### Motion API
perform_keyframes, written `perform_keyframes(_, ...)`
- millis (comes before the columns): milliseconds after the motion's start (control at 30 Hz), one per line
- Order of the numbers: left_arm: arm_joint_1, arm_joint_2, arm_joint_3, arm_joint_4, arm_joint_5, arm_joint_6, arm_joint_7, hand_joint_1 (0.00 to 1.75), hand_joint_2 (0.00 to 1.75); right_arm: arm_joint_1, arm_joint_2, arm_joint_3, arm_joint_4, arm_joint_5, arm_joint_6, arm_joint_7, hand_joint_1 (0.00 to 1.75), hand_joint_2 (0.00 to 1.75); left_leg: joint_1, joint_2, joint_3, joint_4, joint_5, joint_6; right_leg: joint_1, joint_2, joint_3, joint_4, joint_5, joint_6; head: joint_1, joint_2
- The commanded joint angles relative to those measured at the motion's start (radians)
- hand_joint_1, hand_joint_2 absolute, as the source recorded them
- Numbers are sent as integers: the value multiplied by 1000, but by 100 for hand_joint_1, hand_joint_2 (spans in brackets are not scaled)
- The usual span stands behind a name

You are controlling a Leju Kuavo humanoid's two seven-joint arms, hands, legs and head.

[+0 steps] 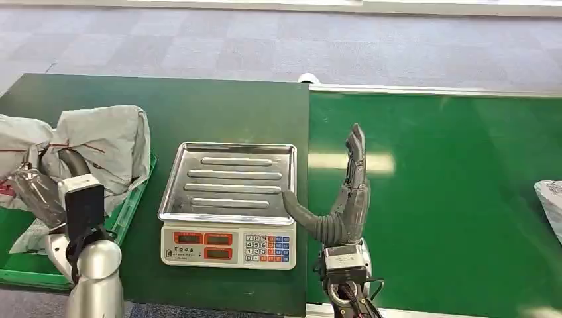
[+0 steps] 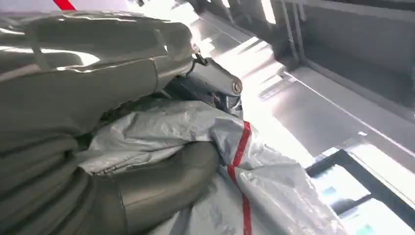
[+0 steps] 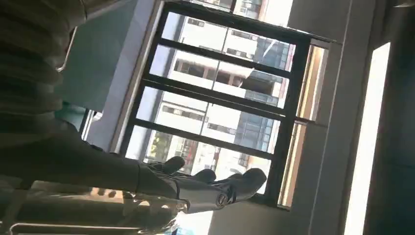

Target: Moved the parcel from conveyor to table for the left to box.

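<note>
A grey parcel (image 1: 106, 142) with a red stripe lies over the green box (image 1: 129, 209) at the table's left end. My left hand (image 1: 36, 189) grips its crumpled wrap. In the left wrist view the thumb and fingers of that hand (image 2: 98, 73) close around the folded grey wrap of the parcel (image 2: 274, 196). My right hand (image 1: 346, 199) stands upright at the seam between table and conveyor, fingers straight up and thumb stretched toward the scale, holding nothing. The right hand (image 3: 195, 188) also appears against a window in its wrist view. Another grey parcel (image 1: 551, 199) peeks in at the conveyor's right edge.
A white electronic scale (image 1: 228, 248) with a steel tray (image 1: 228, 179) sits mid-table, just left of my right hand. The dark green table (image 1: 199, 106) meets the bright green conveyor belt (image 1: 450, 199) at a straight seam. Grey carpet lies beyond.
</note>
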Motion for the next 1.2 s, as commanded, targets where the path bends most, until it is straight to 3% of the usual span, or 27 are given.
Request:
perform_keyframes(33,-58,141,191,271,-27,-2,238,147,175,-48,-2,7,96,24,62,60,0,175,-1,2,4,-3,1,1,-1,2,2,-2,1,-2,0,0)
perform_keyframes(400,-64,152,176,350,-31,-20,295,140,175,-56,-3,23,123,23,114,80,0,175,-1,1,2,-2,0,2,0,0,2,-2,1,-2,0,0)
perform_keyframes(500,-66,156,172,377,-57,-24,314,147,175,-53,0,25,128,31,120,87,0,175,-1,-1,2,-3,1,2,0,-2,3,-3,1,-3,0,0)
perform_keyframes(533,-66,155,170,381,-66,-28,322,140,175,-51,-1,25,129,36,120,88,0,175,-1,-1,2,-2,1,1,0,-1,2,-2,1,-2,0,0)
perform_keyframes(567,-67,155,166,391,-77,-40,335,79,175,-50,-1,25,129,39,120,90,0,175,0,0,2,-3,1,2,0,-1,2,-2,1,-3,0,0)
perform_keyframes(600,-74,152,153,402,-36,-94,341,0,175,-48,-2,23,130,46,121,94,0,175,0,0,2,-2,1,2,0,-1,2,-2,1,-2,0,0)
perform_keyframes(733,-82,147,120,423,41,-114,309,0,175,-40,-9,21,131,50,125,95,0,175,-1,-3,1,-2,1,1,0,-3,2,-1,0,-2,0,0)
perform_keyframes(967,-46,126,40,256,453,-180,87,0,175,-38,-13,12,126,42,147,95,0,175,0,-3,-1,0,0,1,0,-3,1,-1,0,-1,0,0)
perform_keyframes(1067,-31,131,37,230,461,-178,90,0,175,-39,-14,11,129,41,149,95,0,175,0,-1,0,0,0,2,1,-2,1,-2,0,-2,0,0)
perform_keyframes(1200,18,107,44,122,789,-287,-61,0,175,-38,-23,6,147,7,160,76,0,175,0,-1,1,-1,0,2,0,-2,2,-2,0,-2,0,0)
